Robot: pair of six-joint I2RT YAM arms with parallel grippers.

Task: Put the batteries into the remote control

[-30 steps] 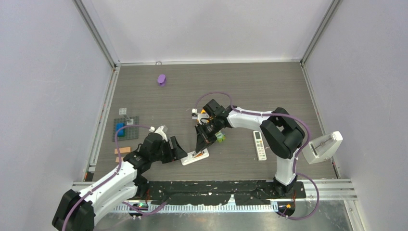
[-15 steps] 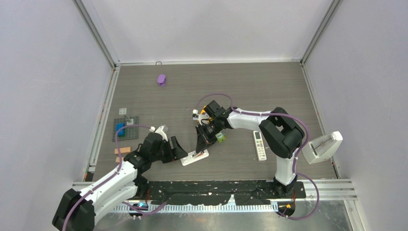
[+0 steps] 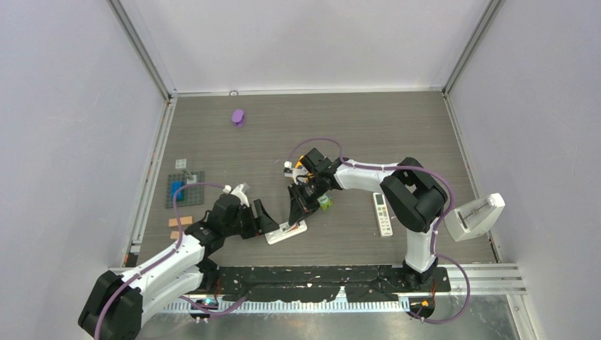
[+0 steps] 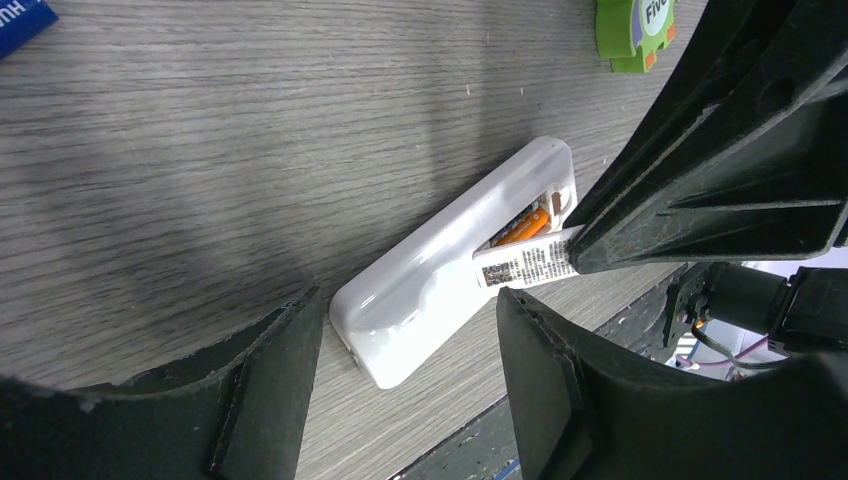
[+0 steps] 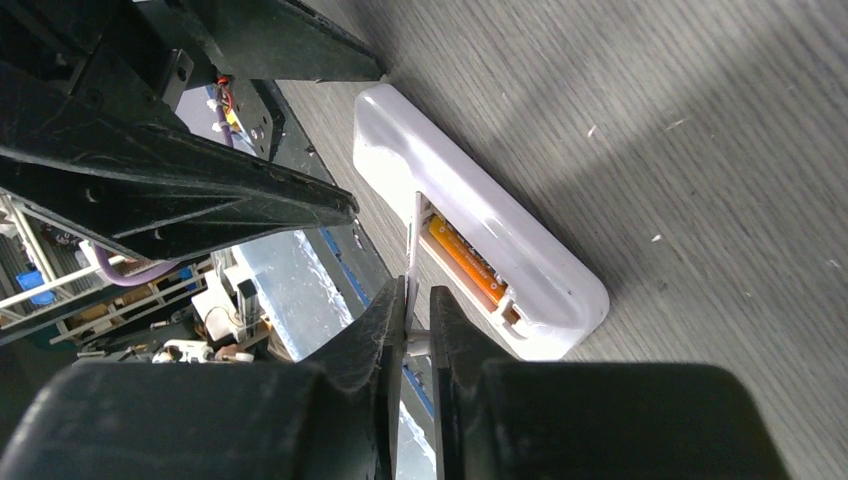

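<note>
A white remote control (image 3: pixel 287 231) lies face down near the front of the table, its battery bay open. An orange battery (image 5: pixel 465 262) sits in the bay (image 4: pixel 520 228). My right gripper (image 5: pixel 417 300) hangs over the remote's bay end (image 3: pixel 296 209), shut on the thin white battery cover (image 5: pixel 413 235). The cover stands on edge beside the bay, and its printed label (image 4: pixel 525 265) shows. My left gripper (image 4: pixel 410 390) is open, with the remote's other end between its fingers, touching neither finger. In the top view, the left gripper (image 3: pixel 266 218) is left of the remote. Other batteries are out of view.
A second remote (image 3: pixel 383 213) lies to the right and a green toy block (image 3: pixel 324 202) sits just behind the right gripper. A grey plate with a blue block (image 3: pixel 184 189) and orange pieces (image 3: pixel 177 222) are at the left. A purple object (image 3: pixel 238 117) is at the back. A white device (image 3: pixel 480 216) stands at the right edge.
The left arm has edged slightly right toward the remote. The right gripper stays over the bay with the cover between its fingers.
</note>
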